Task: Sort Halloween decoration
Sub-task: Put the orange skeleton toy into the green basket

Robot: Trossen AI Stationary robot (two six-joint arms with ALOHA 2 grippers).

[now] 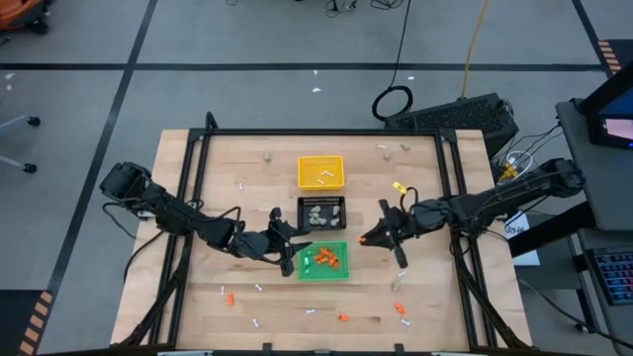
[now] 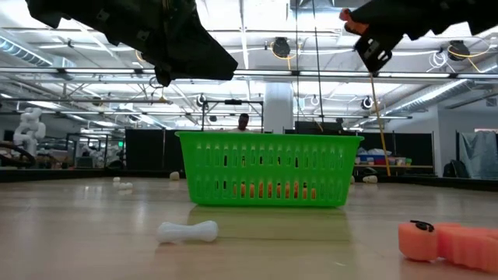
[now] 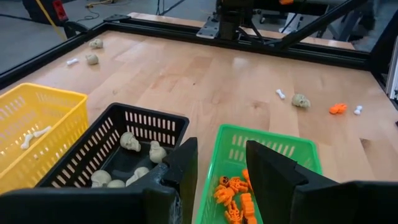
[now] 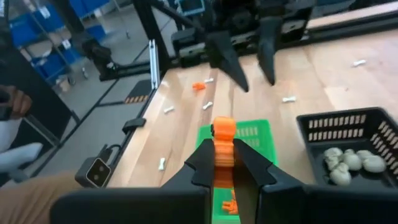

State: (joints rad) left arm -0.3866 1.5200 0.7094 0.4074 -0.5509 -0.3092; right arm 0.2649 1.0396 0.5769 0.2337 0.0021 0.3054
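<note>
The right arm reached in from the table's right edge, stretched low across the wood, with the right gripper moving just right of the green square plastic tray. Its two dark fingers were closed on a small orange plastic piece, which stood up between the tips. The left arm came from the left edge in a long bent line, and the left gripper sat at the green tray's left rim with its fingers parted and nothing between them.

The high view laid out all three trays in a column at the table's middle: the yellow square plastic tray holding thin white sticks, the black square plastic tray holding beige-grey lumps, and the green tray with orange bits inside. It also showed loose pieces scattered over the light wooden table, most of them near the front edge.

The low view showed both grippers raised above the table top, the held orange piece high at the upper right, and a white bone-shaped stick lying in front of the green tray. The left wrist view looked into the black and green trays at once. The right wrist view showed the left gripper's open fingers beyond the green tray.
</note>
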